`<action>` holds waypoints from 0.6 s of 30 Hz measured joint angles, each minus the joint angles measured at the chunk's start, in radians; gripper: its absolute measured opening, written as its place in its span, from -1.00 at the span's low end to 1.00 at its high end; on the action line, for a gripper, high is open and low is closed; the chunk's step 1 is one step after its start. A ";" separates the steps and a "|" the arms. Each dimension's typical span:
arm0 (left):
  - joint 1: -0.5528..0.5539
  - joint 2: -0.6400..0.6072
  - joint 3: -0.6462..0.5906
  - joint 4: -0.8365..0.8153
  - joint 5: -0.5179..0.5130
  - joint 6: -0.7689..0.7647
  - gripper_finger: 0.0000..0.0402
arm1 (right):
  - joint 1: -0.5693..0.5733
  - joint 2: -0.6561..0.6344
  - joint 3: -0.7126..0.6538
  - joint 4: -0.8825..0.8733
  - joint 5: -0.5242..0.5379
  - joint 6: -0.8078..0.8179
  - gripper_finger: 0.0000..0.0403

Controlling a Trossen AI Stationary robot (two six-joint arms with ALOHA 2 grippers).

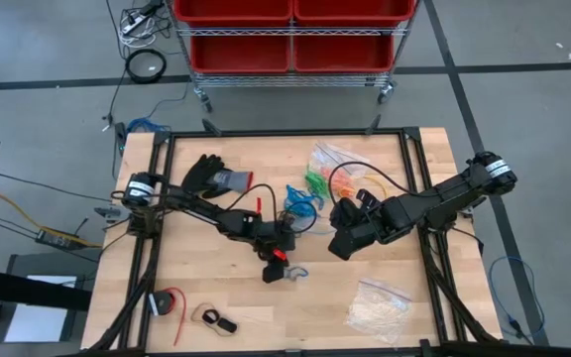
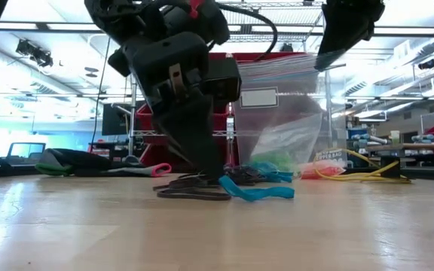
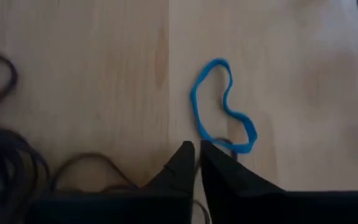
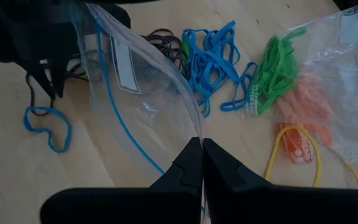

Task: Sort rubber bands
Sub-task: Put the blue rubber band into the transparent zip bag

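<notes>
The left gripper (image 3: 194,149) sits low on the table, jaws nearly together at the near end of the blue rubber band (image 3: 222,106); check the strand is caught, then lift straight. Its long axis runs from the fingertips toward twelve o'clock. Beyond, the right gripper (image 4: 202,146) is clamped on the clear bag (image 4: 135,87).

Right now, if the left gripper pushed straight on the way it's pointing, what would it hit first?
The left gripper points down at the table, fingertips nearly together right at the near end of the single blue rubber band. It would likely press that band's end into the wood almost at once.
</notes>
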 joint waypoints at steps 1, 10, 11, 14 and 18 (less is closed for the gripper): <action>-0.006 0.000 0.001 0.010 -0.017 0.022 -0.77 | 0.000 0.000 0.000 0.002 0.000 0.000 -1.00; -0.057 0.001 0.002 0.151 -0.137 0.248 -0.27 | 0.000 0.000 0.000 0.003 -0.006 -0.002 -1.00; -0.057 0.001 0.002 0.151 -0.137 0.256 -0.22 | 0.000 0.000 0.000 0.004 -0.006 -0.002 -1.00; -0.057 0.004 0.002 0.157 -0.138 0.261 -0.09 | 0.000 0.000 0.000 0.004 -0.006 -0.005 -1.00; -0.057 0.041 0.002 0.181 -0.147 0.280 0.01 | 0.000 0.000 0.000 0.008 -0.006 -0.009 -1.00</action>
